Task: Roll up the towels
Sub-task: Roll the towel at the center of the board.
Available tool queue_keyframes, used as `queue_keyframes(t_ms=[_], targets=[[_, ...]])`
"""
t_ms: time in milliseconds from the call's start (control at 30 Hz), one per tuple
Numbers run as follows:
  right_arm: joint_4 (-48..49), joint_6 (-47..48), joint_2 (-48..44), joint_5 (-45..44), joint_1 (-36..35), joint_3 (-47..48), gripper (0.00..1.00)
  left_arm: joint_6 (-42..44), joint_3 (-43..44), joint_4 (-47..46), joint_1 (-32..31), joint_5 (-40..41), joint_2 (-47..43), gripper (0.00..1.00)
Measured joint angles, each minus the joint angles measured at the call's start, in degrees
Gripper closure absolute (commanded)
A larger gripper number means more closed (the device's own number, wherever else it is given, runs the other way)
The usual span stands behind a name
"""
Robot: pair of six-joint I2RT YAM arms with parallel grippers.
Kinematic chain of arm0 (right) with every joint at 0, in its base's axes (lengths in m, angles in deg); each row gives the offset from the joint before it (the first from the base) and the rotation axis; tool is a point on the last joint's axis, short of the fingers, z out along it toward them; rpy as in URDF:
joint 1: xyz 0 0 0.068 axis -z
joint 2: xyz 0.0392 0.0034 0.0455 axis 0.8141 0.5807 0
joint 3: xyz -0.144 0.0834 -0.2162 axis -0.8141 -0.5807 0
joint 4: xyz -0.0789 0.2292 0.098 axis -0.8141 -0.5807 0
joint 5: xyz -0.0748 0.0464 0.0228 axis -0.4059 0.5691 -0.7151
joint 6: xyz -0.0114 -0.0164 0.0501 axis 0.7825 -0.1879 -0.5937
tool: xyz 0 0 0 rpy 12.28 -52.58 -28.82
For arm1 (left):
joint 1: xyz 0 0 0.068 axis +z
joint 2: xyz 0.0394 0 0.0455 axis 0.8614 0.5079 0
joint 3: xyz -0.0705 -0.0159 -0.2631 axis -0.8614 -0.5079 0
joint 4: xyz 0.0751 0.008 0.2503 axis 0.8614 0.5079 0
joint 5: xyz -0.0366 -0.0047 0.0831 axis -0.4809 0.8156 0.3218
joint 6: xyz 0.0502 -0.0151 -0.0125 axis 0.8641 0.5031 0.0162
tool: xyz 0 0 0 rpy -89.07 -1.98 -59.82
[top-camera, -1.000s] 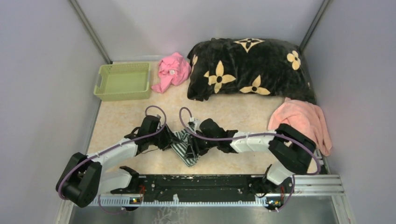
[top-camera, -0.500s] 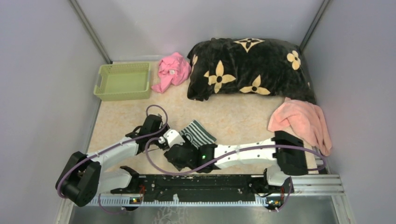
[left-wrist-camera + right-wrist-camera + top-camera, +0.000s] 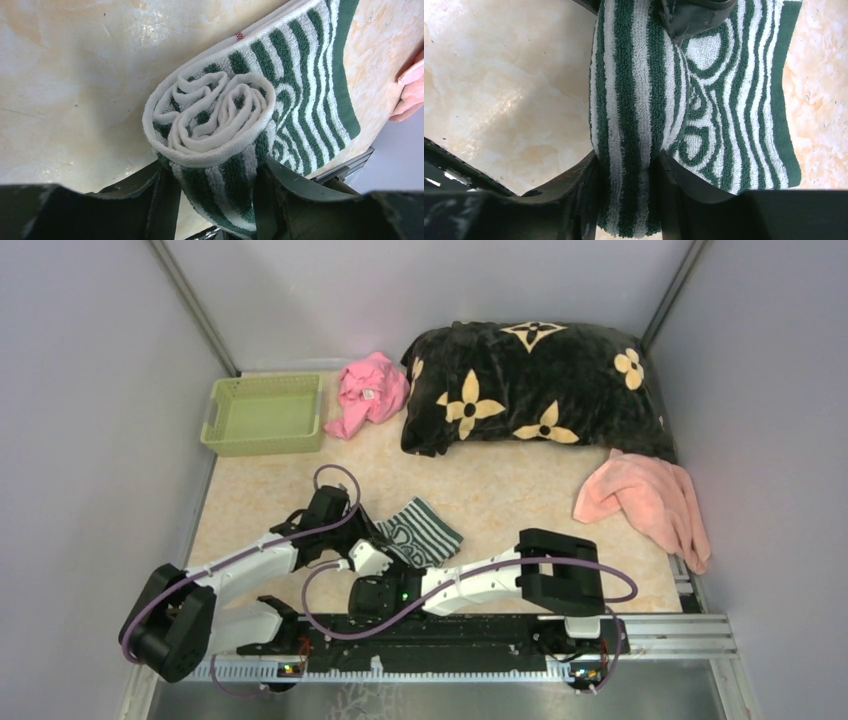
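Left fingers (image 3: 161, 200) and right fingers (image 3: 580, 192) both pinch the rolled end of the green towel (image 3: 295, 90). Keep it snug and turn both ends together toward the flat tail, or it'll cone.

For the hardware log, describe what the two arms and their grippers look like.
Both the left arm and the right arm have glossy white links between chunky black joint housings. A thin purple cable loops along each one. The left gripper and the right gripper each carry two broad, matte dark fingers with flat inner faces.
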Motion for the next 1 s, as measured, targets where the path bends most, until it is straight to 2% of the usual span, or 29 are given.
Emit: queue_keyframes(t_ms=[67, 167, 233, 333, 467, 733, 1000], targets=[[0.70, 0.11, 0.15, -0.13, 0.24, -0.57, 0.76, 0.00, 0.26, 0.52, -0.04, 0.26, 0.04, 0.39], [3.39, 0.85, -1.01, 0.83, 0.81, -2.62, 0.82, 0.09, 0.50, 1.46, -0.11, 0.85, -0.07, 0.30], [6.32, 1.92, -3.72, 4.46, 2.19, -5.29, 0.86, 0.15, 0.81, 2.78, -0.20, 1.57, -0.63, 0.24], [11.67, 3.28, -9.07, 14.36, 6.60, -10.29, 0.91, 0.20, 1.18, 4.87, -0.17, 3.02, -3.28, 0.18], [18.97, 3.74, -15.39, 31.89, 14.91, -17.03, 0.94, 0.20, 1.29, 7.23, -0.13, 4.85, -9.22, 0.15], [35.36, -2.64, -15.34, 62.66, 27.26, -24.85, 0.94, 0.15, 1.05, 11.72, -0.13, 6.05, -18.40, 0.15], [49.35, -13.27, -7.34, 79.06, 34.12, -27.76, 0.94, -1.44, -2.05, 9.90, -0.09, 3.41, -16.41, 0.23]])
